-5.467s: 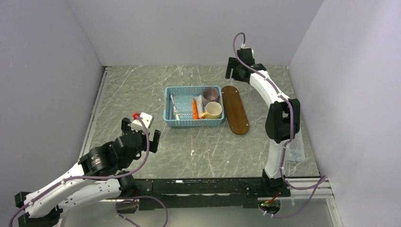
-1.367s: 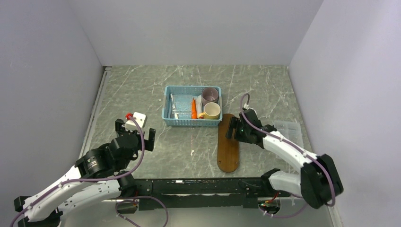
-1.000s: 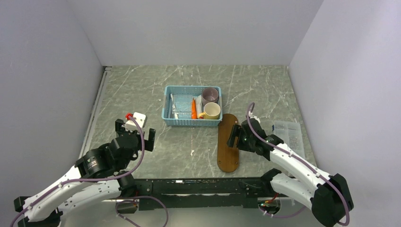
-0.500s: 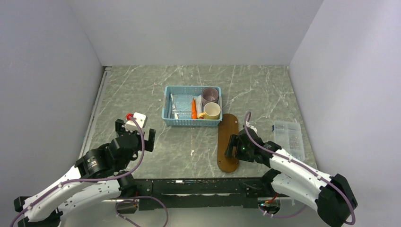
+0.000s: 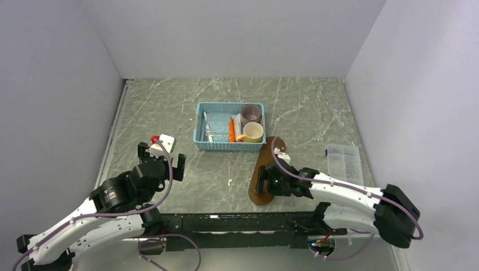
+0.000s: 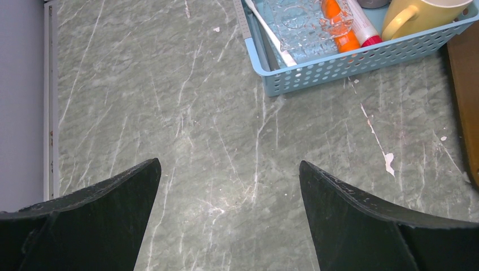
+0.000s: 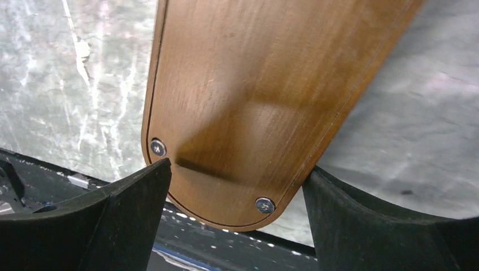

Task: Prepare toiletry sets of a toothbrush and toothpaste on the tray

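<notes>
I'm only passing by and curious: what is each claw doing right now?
Left gripper: open, holding nothing.
Right gripper: straddling the tray; whether it grips cannot be told.

**Tray's rounded end sitting between wide-spread fingers**

The brown wooden tray (image 7: 254,73) is running down from the top of the view, its rounded end lying between the right gripper's (image 7: 236,169) two black fingers (image 7: 96,220). The jaws are standing wide with their tips meeting the tray's edges, though whether they are pressing on it is not showing. Two silver screws (image 7: 157,148) are sitting near that end, and a soft shadow is falling across the wood. Grey-green marbled table (image 7: 68,84) is showing on either side, and the tray's tip is overlapping a black rail (image 7: 237,248) below.
</notes>
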Controlling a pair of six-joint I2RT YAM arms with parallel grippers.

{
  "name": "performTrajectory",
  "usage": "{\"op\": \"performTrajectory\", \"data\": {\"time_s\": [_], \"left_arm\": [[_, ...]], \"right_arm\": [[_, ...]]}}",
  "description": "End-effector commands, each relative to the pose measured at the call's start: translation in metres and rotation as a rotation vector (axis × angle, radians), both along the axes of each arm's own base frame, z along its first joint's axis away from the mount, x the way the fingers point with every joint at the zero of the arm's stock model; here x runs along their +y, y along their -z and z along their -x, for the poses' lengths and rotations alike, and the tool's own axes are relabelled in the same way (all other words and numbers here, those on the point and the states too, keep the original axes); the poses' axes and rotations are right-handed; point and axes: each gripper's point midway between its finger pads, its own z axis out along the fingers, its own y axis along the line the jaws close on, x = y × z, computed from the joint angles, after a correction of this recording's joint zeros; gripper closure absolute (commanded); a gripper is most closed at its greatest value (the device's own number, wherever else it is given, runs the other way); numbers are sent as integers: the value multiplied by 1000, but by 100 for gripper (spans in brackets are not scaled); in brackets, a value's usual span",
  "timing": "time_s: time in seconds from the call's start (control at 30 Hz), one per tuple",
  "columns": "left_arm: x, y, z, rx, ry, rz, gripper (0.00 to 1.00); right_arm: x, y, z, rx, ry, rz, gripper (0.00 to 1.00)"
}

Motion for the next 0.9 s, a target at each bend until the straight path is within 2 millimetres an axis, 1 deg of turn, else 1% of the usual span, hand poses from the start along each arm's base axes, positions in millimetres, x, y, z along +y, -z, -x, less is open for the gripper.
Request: {"op": "performTrajectory", "data": {"time_s": [0.0,0.17,0.3,0.43,0.53,0.6,0.7,0.77,0.87], "left_arm": [[-1,-11,0,-17,-2,41,1],[-1,-10,0,-17,-3,41,1],[0,-11,0,-21,-3,47,1],[0,-12,0,-22,-4,50,1],[1,-11,0,-21,-6,47,1],[0,-11,0,-18,-4,45,1],[0,-11,0,-18,-3,45,1],[-1,-11,0,-20,-2,46,1],[-1,-10,0,-18,0,43,1]], "right_arm": [[47,-30,-26,-93,-8,-77,12],[85,-32,-40,-106,-71,-55,11],[110,-31,-52,-117,-108,-46,11],[130,-27,-65,-127,-135,-21,10],[141,-29,-70,-132,-158,-14,10],[144,-32,-71,-138,-170,-7,10],[140,-35,-67,-133,-198,20,9],[132,-40,-63,-138,-218,38,9],[114,-48,-58,-153,-226,69,9]]}}
